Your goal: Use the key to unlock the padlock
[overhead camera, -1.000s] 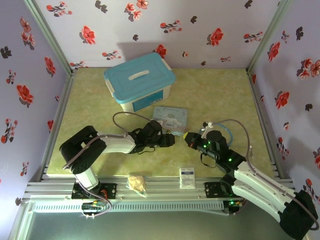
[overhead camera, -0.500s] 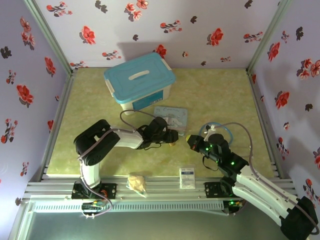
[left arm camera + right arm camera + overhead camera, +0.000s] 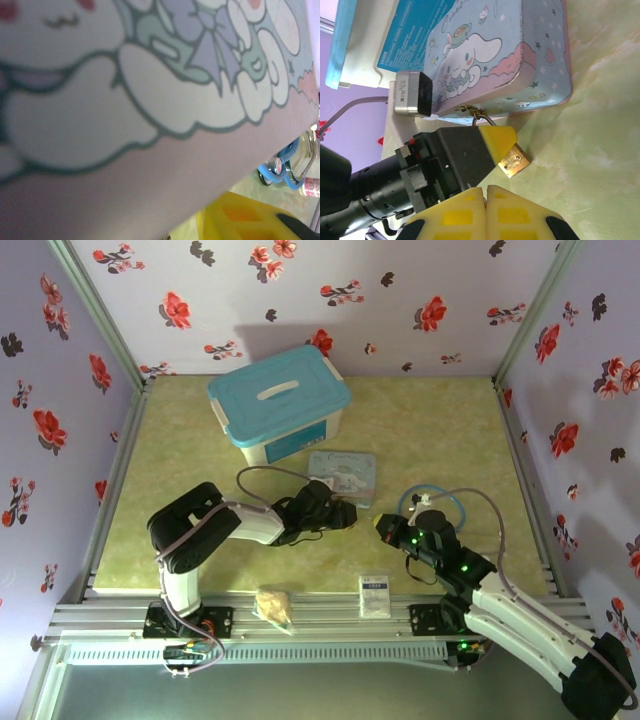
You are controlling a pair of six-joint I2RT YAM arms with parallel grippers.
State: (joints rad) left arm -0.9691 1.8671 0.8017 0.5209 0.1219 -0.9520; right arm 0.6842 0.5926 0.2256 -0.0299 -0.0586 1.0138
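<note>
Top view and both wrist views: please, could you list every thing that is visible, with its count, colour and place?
storage box: one, white with teal lid, far left of the table
cartoon tin: one, pale blue, table centre, in front of the box
padlock: one, brass-gold, beside the tin
stethoscope: one, blue tubing, right of the tin
bag: one, tan, near edge
packet: one, white, near edge, right of the bag
table: one, yellow-green
left gripper: one, black, yellow pads, part open, beside the padlock
right gripper: one, yellow pads, shut, facing the padlock
</note>
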